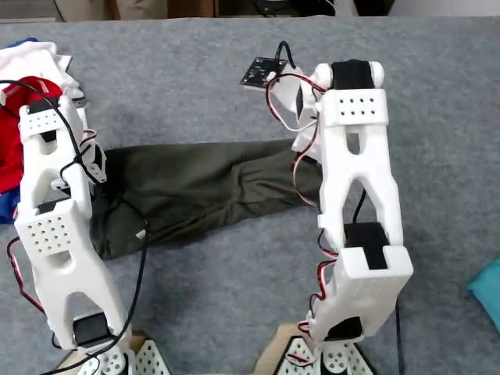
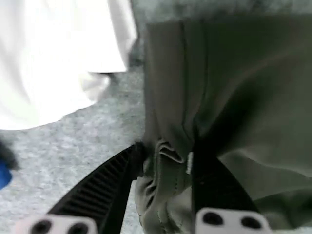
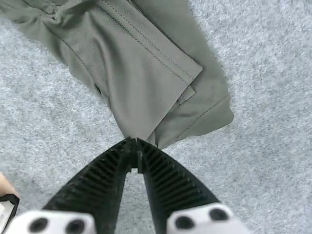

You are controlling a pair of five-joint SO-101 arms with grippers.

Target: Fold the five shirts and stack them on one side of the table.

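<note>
Hanging low over opposite ends of the olive shirt (image 1: 203, 191) at mid-frame, the left gripper (image 2: 165, 155) pinches bunched fabric; the right gripper (image 3: 135, 142) hovers empty above its corner, fingers pressed together.

Left arm (image 1: 55, 226) and right arm (image 1: 359, 156) extended forward, wrists pitched down. Left gripper (image 2: 168, 157) clamps bunched olive shirt (image 2: 243, 97); right gripper (image 3: 135, 147) hovers empty above its corner.

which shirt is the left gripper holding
The olive shirt, pinched by the left gripper; the white shirt, red shirt and blue shirt lie piled apart.
</note>
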